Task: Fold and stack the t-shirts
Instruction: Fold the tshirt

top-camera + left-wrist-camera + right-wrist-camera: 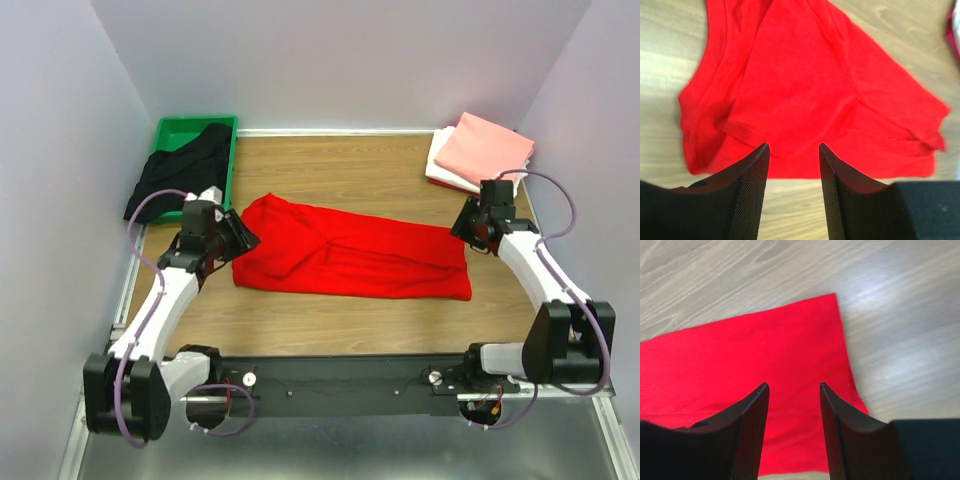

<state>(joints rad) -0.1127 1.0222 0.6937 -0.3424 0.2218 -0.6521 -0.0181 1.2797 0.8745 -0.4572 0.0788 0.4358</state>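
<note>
Top external view: the bright red cloth t-shirt (350, 250) lay as a long band across the middle of the wooden tabletop (340, 325), sleeve end left, hem end right. The left gripper (238, 237) and right gripper (466, 222) each hung over one end, jaws part open, holding nothing. Judged mid-fold: the next move needs both ends pinched and one carried over the other. Bare wood lay along the near edge. The folded salmon-pink shirt (482, 148) occupied the far right corner.

Light wooden counter (350, 165): bare strip along the far side, another along the near side.
Centre: covered end to end by a flat bright red cloth t-shirt (350, 255), lying low.
Far-left corner: green plastic tray (172, 130), a black cloth shirt (175, 175) spilling over its rim.
Far-right corner: stack of folded salmon-pink and white shirts (480, 150).
Pale walls (60, 150) close off three sides.
</note>
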